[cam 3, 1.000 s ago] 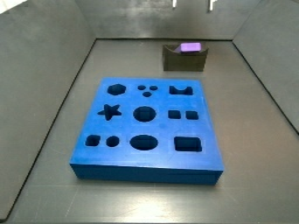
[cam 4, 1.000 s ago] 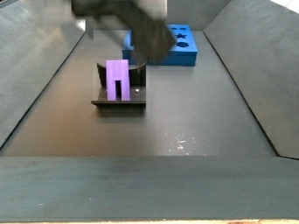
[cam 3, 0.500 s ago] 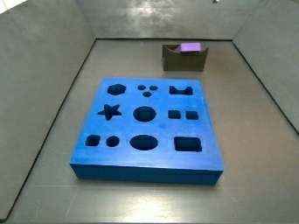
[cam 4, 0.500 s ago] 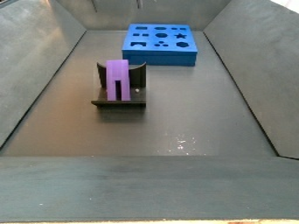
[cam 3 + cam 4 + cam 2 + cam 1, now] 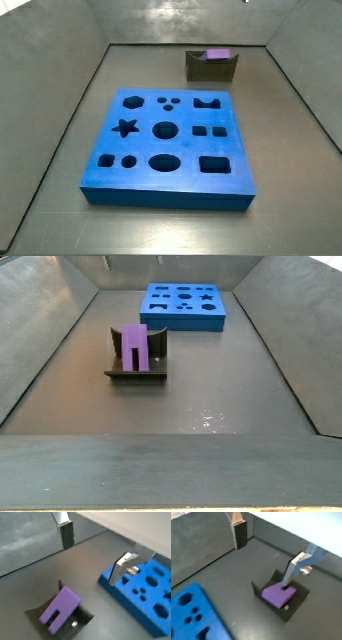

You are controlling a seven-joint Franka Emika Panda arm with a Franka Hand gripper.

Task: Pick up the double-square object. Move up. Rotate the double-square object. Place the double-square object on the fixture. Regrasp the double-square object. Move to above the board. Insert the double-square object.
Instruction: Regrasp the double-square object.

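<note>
Block waits in fixture for regrasp

We see the block (image 5: 135,347) leaning at a slant in the fixture (image 5: 136,374), well apart from the board (image 5: 167,145). We judge it rests there so a new grip is possible. Our gripper (image 5: 268,544) hangs above, fingers wide apart, holding nothing. We read no writing anywhere.

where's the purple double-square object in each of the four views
Wrist view: the double-square object sits in the fixture, below the open gripper, untouched.
Wrist view: it leans in the fixture, beside the board.
Side view: only its top shows, beyond the board.
Side view: it leans at a slant, nearer than the board.
Shared landmark: the fixture.
</note>
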